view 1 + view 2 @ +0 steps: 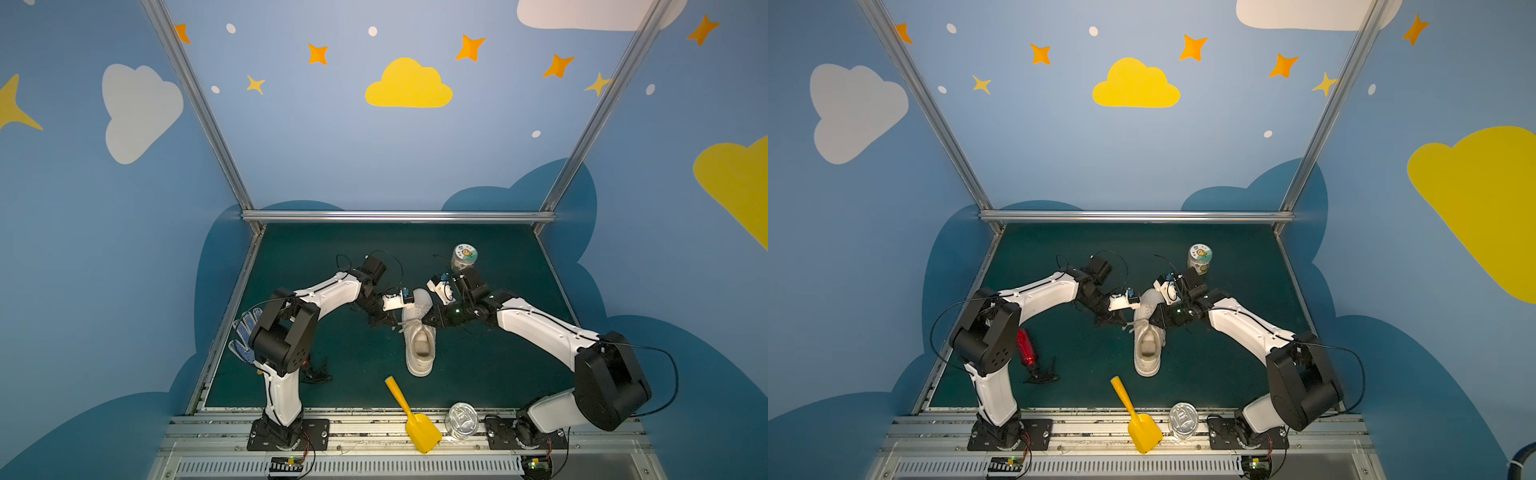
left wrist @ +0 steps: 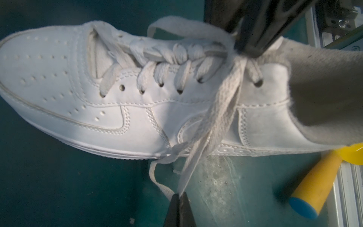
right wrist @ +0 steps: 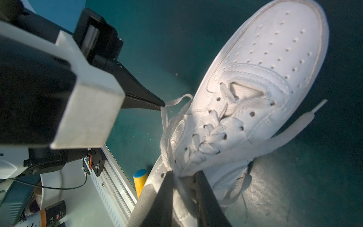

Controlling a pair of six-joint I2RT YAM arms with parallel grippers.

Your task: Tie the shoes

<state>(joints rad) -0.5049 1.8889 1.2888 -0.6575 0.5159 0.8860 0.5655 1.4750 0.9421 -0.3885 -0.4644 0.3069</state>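
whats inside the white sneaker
Through the opening of the sneaker, only the beige insole shows in both top views. The toe end inside is covered by the tongue and laces.

The bench (image 1: 316, 257) is a dark green mat with a metal rail along its near edge. A white sneaker (image 1: 420, 345) stands mid-bench, toe toward the far side, and one of its laces (image 3: 294, 127) is drawn out to the left gripper. A yellow scoop (image 1: 411, 415) and a silver tin (image 1: 461, 419) lie at the near edge. A jar (image 1: 464, 257) stands near the far edge, just right of centre. At the left are a dotted glove (image 1: 243, 338), a red bottle (image 1: 1026, 347) and a black tangle (image 1: 1042, 376).
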